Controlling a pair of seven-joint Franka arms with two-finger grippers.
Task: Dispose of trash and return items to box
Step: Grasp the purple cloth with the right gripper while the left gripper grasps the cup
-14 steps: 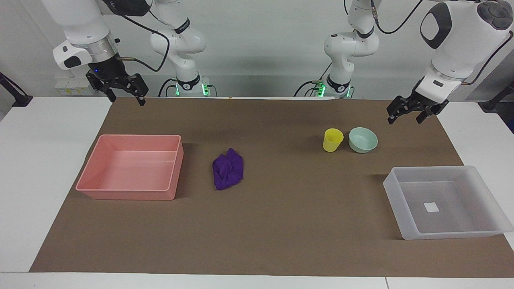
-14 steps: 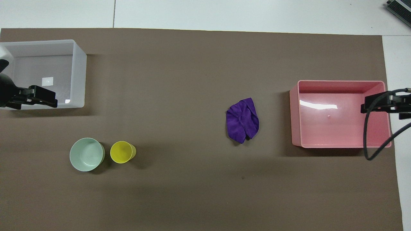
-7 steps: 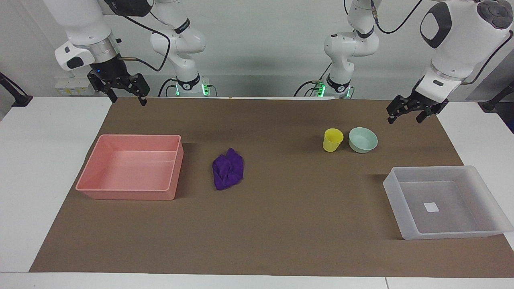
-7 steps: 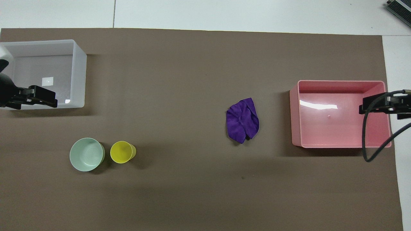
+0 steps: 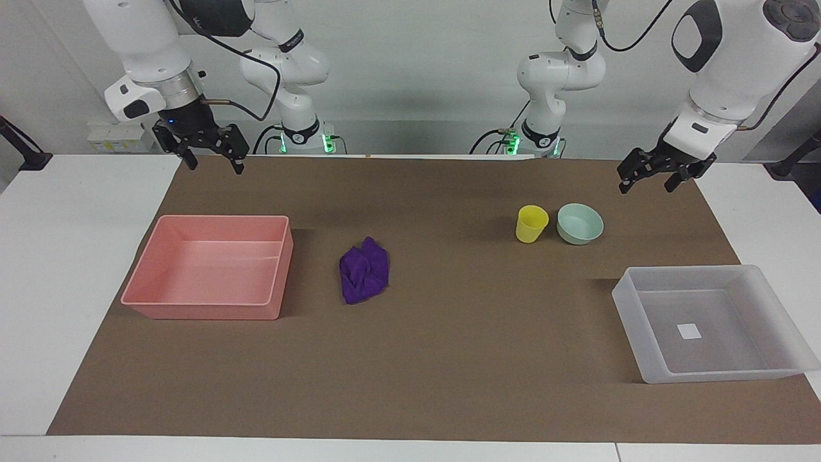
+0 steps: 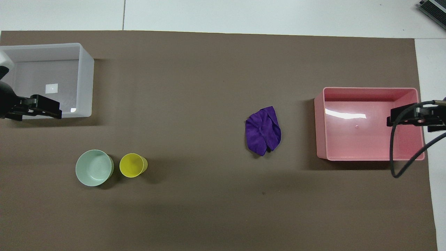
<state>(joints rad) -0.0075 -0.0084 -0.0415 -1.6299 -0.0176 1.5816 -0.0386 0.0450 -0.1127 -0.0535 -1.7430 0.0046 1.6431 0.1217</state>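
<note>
While both arms hang raised, left gripper (image 5: 646, 179) and right gripper (image 5: 213, 158) spread fingers wide, empty.

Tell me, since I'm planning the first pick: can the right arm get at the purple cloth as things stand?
Probably yes: the cloth lies alone on the mat beside the pink tray, uncovered, and the right gripper hangs empty, jaws open.

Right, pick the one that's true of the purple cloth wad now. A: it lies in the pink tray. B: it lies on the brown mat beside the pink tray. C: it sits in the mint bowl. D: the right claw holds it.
B: the purple cloth wad lies on the bare brown mat beside the pink tray, apart from it, with nothing touching it.
</note>
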